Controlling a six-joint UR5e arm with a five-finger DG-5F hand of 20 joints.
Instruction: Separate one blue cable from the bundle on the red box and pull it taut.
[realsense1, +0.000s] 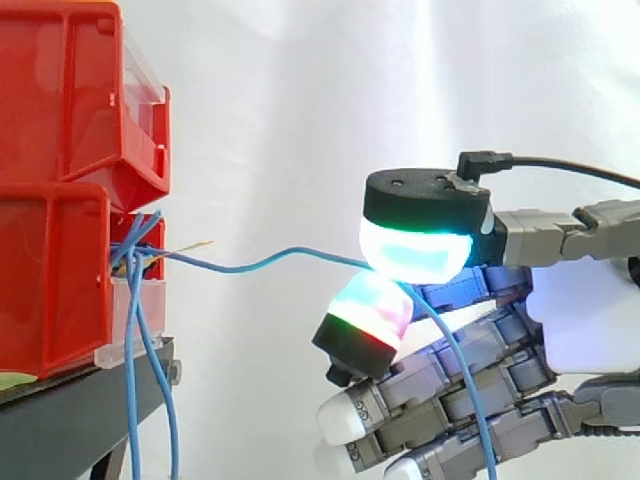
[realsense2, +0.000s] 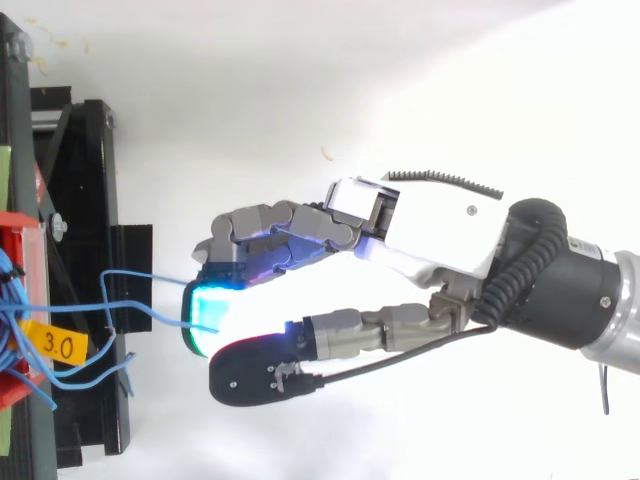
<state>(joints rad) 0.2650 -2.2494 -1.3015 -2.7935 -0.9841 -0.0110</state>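
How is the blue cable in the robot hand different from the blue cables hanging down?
The held cable runs sideways from the red bin to the robot hand, pinched between its pads. The hanging cables drop straight down, untouched. Both are thin, blue, and start at that bin.

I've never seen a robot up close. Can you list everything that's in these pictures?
Red bins: two, red, stacked at left.
Cable bundle: several strands, blue, spilling from the lower bin's front.
Single cable: one, blue, running slack from the bundle to the hand.
Tag: one, yellow, among the cables.
Stand: one, black, under the bins.
Curtain: one, white, behind.
Hand: one, grey and white, pinching the single cable between glowing pads.
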